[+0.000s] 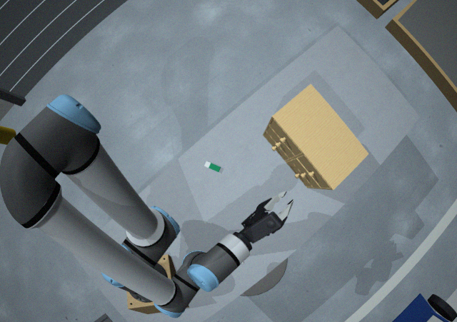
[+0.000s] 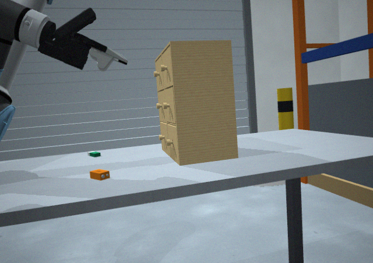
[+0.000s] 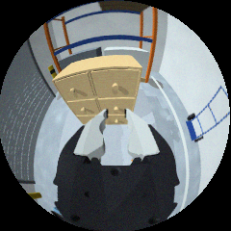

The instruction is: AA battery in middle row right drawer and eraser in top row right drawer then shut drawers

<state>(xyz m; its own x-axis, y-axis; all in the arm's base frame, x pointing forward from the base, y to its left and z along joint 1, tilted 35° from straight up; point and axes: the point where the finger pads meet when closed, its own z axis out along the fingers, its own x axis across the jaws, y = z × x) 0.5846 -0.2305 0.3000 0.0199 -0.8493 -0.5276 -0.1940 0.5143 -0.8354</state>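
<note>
wooden drawer chest (image 3: 103, 64) ahead, parted pale jaws

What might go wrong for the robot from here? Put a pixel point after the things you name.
The jaws (image 1: 288, 197) (image 2: 126, 62) point toward the chest (image 1: 320, 138) (image 2: 204, 103) (image 3: 102, 63), so a little too much reach might bump or turn it. Its drawers are shut and have no stops, so a hard pull could bring one right out. The green-and-white eraser (image 1: 214, 167) (image 2: 94, 154) lies flat and thin, so the fingertips might miss it.
</note>
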